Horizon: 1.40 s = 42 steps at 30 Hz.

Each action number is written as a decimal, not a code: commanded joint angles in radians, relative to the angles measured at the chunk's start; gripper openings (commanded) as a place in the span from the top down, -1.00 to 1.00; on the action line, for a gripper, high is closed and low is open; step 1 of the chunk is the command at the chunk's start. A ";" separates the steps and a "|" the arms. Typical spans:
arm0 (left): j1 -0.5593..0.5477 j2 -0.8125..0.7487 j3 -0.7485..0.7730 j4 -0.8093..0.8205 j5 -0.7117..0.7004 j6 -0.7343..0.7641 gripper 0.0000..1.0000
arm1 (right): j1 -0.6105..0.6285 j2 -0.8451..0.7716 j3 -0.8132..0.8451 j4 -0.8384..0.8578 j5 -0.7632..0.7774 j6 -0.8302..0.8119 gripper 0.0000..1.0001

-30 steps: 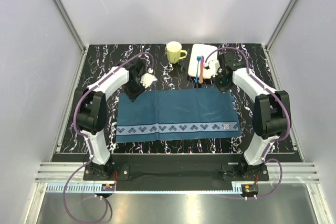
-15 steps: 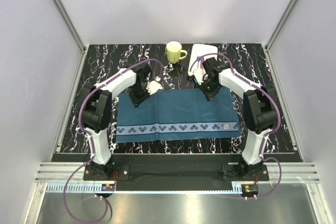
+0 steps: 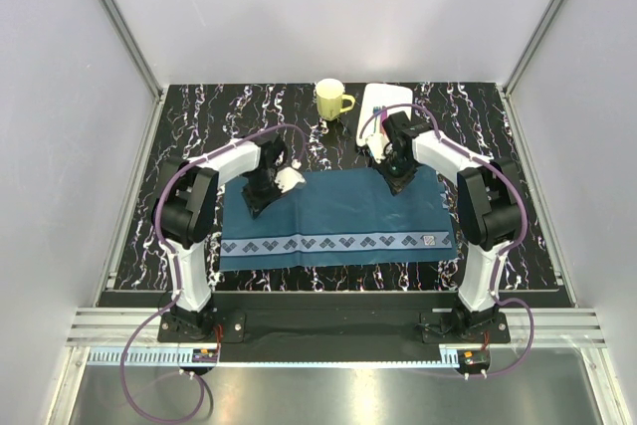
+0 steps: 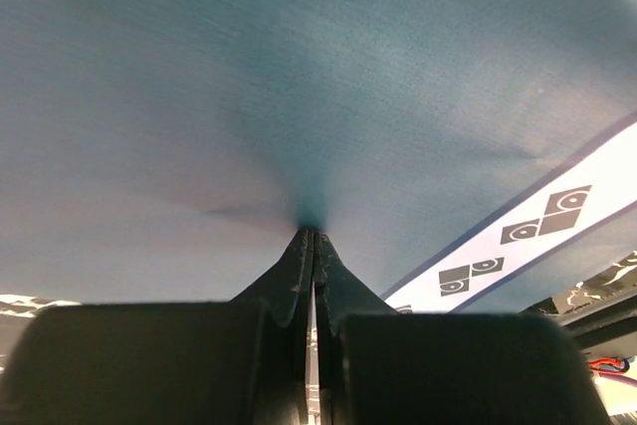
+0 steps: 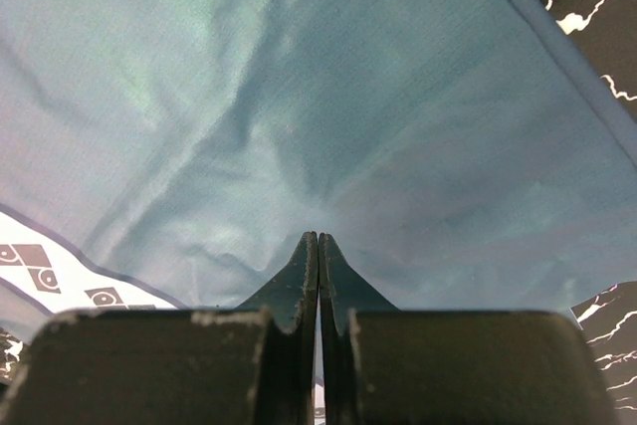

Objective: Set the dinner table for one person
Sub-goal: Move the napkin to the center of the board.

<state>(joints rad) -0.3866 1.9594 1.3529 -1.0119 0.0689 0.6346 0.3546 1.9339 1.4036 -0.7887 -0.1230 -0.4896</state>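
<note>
The dinner table (image 3: 189, 146) is black with white veins. A dark blue placemat (image 3: 338, 211) lies flat across its near middle, patterned border towards the arms. My left gripper (image 3: 257, 202) is shut, its tips resting on the mat's far left part, where the cloth (image 4: 299, 97) puckers slightly at the tips (image 4: 312, 231). My right gripper (image 3: 398, 184) is shut too, tips down on the mat's far right part among soft wrinkles (image 5: 318, 238). Neither holds anything that I can see.
A yellow mug (image 3: 331, 100) stands at the back centre. A white plate (image 3: 376, 99) sits to its right, partly hidden by the right arm. Metal frame rails and white walls close in the table's sides.
Both shut grippers have come in from the mat's far corners onto the cloth, the left one towards me, the right one leftward. The mat has not shifted.
</note>
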 commanded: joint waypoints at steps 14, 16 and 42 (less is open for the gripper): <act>0.017 0.010 -0.057 0.052 -0.064 0.000 1.00 | -0.012 0.014 -0.072 0.046 0.043 0.022 1.00; 0.023 0.010 -0.055 0.053 -0.066 0.008 1.00 | -0.020 0.016 -0.077 0.045 0.054 0.020 1.00; 0.075 0.041 -0.047 0.165 -0.277 0.027 1.00 | -0.111 0.004 -0.106 0.034 0.137 0.008 1.00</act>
<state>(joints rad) -0.3527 1.9667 1.3338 -0.9611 -0.0639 0.6277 0.2710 1.9423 1.3212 -0.7467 -0.0883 -0.4637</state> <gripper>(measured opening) 0.008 0.009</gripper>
